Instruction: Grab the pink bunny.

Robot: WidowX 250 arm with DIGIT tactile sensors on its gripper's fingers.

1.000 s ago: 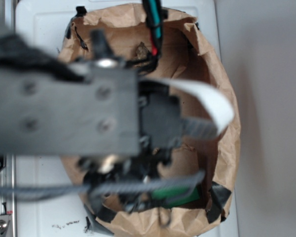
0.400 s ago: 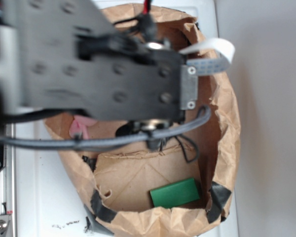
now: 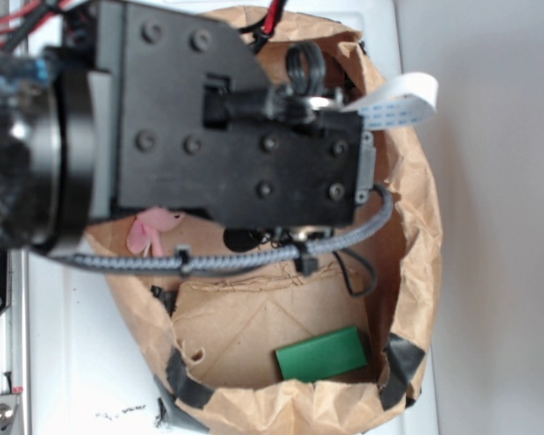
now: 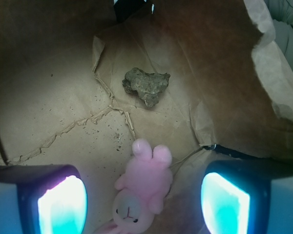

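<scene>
The pink bunny point(image 4: 143, 187) lies on its back on the brown paper floor of the bag, face toward the camera, feet pointing away. My gripper point(image 4: 144, 200) is open, its two glowing pads point(image 4: 63, 204) standing either side of the bunny with gaps on both sides. In the exterior view only a bit of the pink bunny point(image 3: 151, 228) peeks out at the left under the arm, and the gripper itself is hidden beneath the black arm body point(image 3: 227, 127).
A brown rough lump point(image 4: 146, 85) lies beyond the bunny. A flat green block point(image 3: 322, 353) rests at the bag's near end. The brown paper bag wall point(image 3: 417, 227) rings everything. A grey cable point(image 3: 254, 258) crosses the bag.
The arm has swung up and back toward the bag's far side and a little to the right, uncovering the near floor and the green block. The pink bunny came into view under it.
</scene>
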